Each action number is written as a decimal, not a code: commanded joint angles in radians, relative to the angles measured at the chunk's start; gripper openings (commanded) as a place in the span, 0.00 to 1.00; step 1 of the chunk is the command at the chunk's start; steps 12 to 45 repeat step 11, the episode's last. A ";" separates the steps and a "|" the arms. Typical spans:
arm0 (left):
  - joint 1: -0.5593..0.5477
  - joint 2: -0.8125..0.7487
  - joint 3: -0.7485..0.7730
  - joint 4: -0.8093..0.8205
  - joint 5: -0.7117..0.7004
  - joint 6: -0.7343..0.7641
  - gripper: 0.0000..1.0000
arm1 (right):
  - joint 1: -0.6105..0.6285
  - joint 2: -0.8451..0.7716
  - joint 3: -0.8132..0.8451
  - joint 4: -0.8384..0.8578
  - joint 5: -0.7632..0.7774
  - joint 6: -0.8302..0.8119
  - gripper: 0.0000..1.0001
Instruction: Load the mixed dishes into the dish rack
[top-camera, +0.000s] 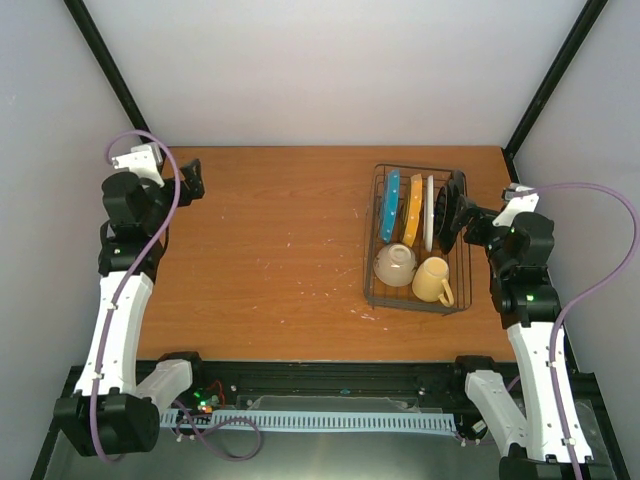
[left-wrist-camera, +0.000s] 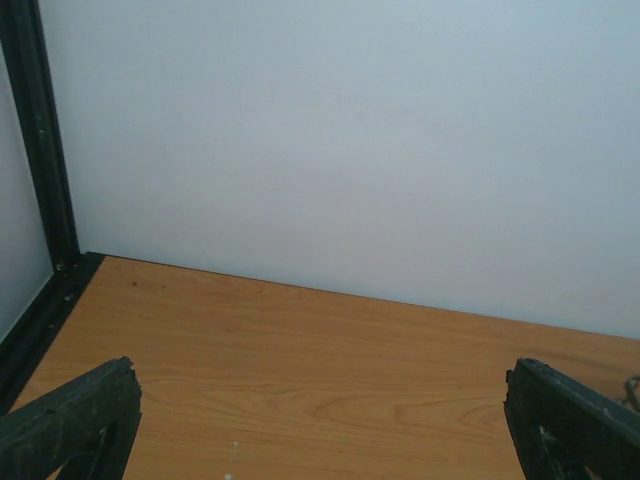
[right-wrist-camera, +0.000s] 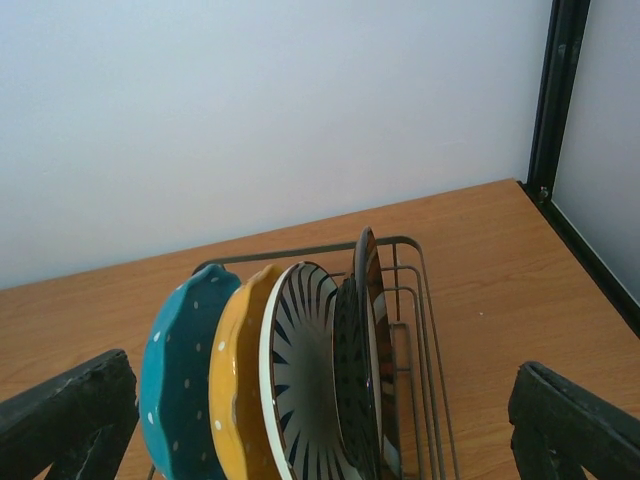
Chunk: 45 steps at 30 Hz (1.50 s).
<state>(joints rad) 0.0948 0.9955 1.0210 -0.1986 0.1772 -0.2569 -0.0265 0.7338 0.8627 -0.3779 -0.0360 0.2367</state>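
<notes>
The dark wire dish rack (top-camera: 371, 285) stands on the right of the table. In it the teal dotted plate (top-camera: 389, 206), the orange-yellow plate (top-camera: 412, 208) and the white black-striped plate (top-camera: 429, 212) stand upright in a row. The cream bowl (top-camera: 395, 265) and the yellow mug (top-camera: 432, 281) lie in its near part. My right gripper (top-camera: 453, 212) is open and empty at the rack's right side. In the right wrist view the teal plate (right-wrist-camera: 178, 390), orange-yellow plate (right-wrist-camera: 235, 390), striped plate (right-wrist-camera: 305, 380) and rack (right-wrist-camera: 412, 300) show between its fingers (right-wrist-camera: 65, 415). My left gripper (top-camera: 190, 180) is open and empty at the far left.
A dark glossy plate (right-wrist-camera: 368, 340) stands right of the striped plate in the rack. Grey walls close the back and sides, with black posts (top-camera: 530, 90) in the corners. The left wrist view shows bare wooden table (left-wrist-camera: 330, 360) and the back wall.
</notes>
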 joint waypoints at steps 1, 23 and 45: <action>0.007 -0.013 0.002 0.030 -0.059 0.044 1.00 | -0.001 -0.010 0.012 0.011 0.029 0.003 1.00; 0.010 -0.033 -0.002 0.072 -0.151 0.110 1.00 | -0.001 -0.014 0.013 0.035 0.120 0.023 1.00; 0.010 -0.033 -0.002 0.072 -0.151 0.110 1.00 | -0.001 -0.014 0.013 0.035 0.120 0.023 1.00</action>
